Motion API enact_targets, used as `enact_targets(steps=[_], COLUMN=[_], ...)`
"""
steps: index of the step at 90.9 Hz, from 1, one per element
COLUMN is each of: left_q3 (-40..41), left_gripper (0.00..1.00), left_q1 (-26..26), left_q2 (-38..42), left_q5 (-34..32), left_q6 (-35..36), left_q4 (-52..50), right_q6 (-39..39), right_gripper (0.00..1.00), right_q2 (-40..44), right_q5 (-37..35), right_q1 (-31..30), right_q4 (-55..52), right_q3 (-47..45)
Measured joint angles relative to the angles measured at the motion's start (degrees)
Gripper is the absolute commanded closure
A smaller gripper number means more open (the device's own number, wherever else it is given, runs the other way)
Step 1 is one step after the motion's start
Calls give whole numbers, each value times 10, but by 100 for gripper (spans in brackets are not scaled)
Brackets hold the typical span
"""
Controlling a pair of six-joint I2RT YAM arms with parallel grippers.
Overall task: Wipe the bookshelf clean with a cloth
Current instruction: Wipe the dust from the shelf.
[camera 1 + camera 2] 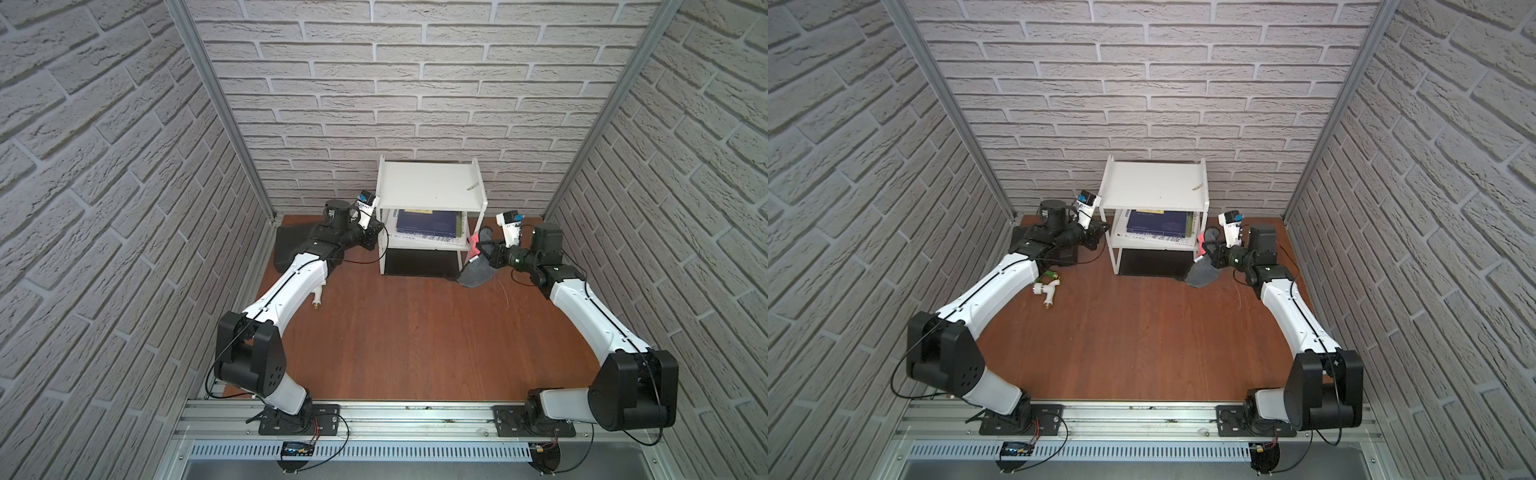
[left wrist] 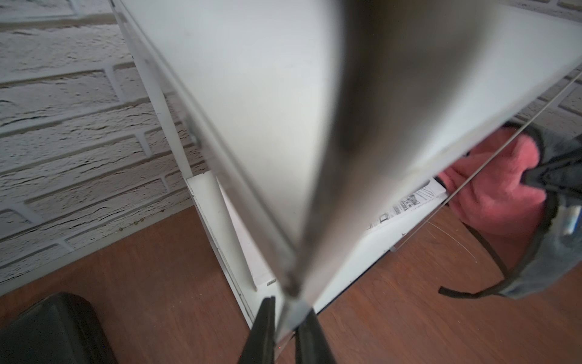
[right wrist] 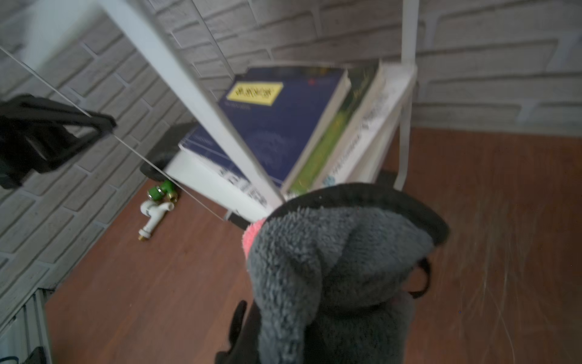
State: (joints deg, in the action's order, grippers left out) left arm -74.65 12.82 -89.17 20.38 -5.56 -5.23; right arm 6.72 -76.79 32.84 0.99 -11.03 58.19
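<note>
Close to the left wrist lens, the bookshelf (image 2: 252, 104) leg is a grey smear down the frame's middle. The cloth (image 2: 504, 195) is cut off at the right edge there. In the right wrist view, that cloth covers the right gripper (image 3: 283, 331) at the bottom, and the blue book (image 3: 277, 119) has an unreadable yellow label.

Both grippers (image 2: 285, 318) (image 3: 248, 331) clamped (arms outstretched)
</note>
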Motion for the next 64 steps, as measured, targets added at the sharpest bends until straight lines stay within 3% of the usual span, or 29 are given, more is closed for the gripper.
enact_targets(steps=[15,25,38,56,64], left_q3=[2,2,2,2,2], left_gripper=[100,100,100,100,100], left_q1=[-5,-6,-6,-7,-8], left_q2=[2,3,3,3,3], left_q5=[8,9,11,12,17], left_q6=[0,0,0,0,-2], left_q4=[0,-1,-1,-1,-1], right_q6=[-26,-41,-72,-94,-101], right_gripper=[97,97,97,97,97], right_q2=[109,140,95,-5,-59], right_q5=[-39,-87,-165,-234,-242], right_q1=[-21,-76,-109,-109,-110], right_q4=[-42,-34,-12,-27,-52], right_q3=[7,99,218,242,307])
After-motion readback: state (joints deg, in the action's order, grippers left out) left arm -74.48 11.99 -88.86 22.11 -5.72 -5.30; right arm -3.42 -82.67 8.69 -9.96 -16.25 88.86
